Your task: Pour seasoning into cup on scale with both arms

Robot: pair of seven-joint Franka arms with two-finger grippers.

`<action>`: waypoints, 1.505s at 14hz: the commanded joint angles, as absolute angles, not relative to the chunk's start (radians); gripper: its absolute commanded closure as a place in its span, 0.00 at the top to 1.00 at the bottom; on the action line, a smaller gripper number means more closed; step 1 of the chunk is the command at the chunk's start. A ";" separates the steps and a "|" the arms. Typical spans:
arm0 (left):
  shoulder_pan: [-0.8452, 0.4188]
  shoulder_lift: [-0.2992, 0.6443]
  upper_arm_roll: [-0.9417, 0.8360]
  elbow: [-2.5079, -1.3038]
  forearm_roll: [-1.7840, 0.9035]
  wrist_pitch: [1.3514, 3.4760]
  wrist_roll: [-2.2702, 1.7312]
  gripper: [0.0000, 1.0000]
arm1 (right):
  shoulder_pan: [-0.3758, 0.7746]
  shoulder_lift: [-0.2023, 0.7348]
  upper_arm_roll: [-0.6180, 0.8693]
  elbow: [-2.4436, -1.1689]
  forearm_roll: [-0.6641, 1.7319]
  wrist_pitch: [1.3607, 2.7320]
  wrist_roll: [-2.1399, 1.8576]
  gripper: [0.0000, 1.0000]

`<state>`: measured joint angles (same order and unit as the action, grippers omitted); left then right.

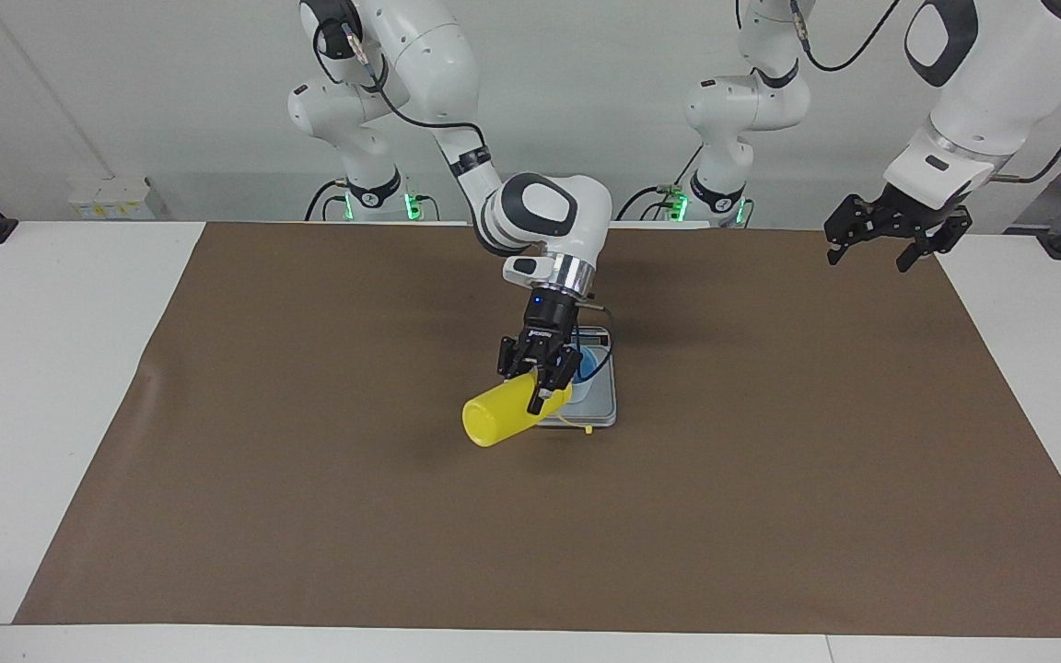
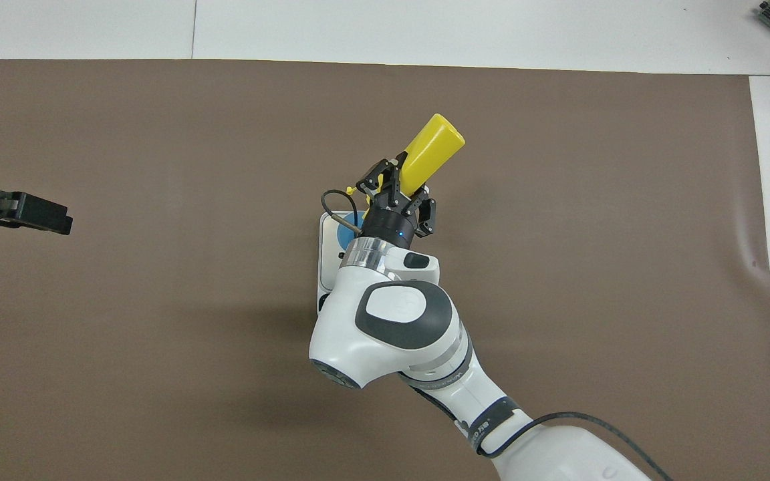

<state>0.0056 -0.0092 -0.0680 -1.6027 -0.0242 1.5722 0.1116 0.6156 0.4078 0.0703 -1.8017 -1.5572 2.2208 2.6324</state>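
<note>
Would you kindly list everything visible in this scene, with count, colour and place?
seasoning bottle: one, yellow, tipped over in the right gripper, nozzle end toward the cup
cup: one, pale blue, on the scale, partly hidden by the gripper
scale: one, silver-grey, mid-table on the mat
mat: one, brown, covering most of the table
table: one, white
right gripper: one, black, shut on the seasoning bottle over the scale's edge
left gripper: one, black, open, waiting in the air over the mat's side at the left arm's end
</note>
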 commanded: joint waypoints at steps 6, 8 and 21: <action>0.011 -0.038 -0.069 -1.641 -0.009 1.598 0.110 1.00 | 0.618 0.382 0.078 -1.810 -1.595 2.215 2.657 0.00; 0.011 -0.038 -0.071 -1.643 -0.009 1.600 0.112 1.00 | 0.606 0.342 0.081 -1.810 -1.583 2.246 2.631 0.00; 0.011 -0.040 -0.071 -1.643 -0.009 1.597 0.112 1.00 | 0.327 0.127 0.080 -1.796 -0.256 2.393 2.158 0.00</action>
<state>0.0057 -0.0101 -0.0665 -1.6048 -0.0240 1.5757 0.1115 0.4032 0.1690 0.0687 -1.7866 -0.4785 2.3853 2.3094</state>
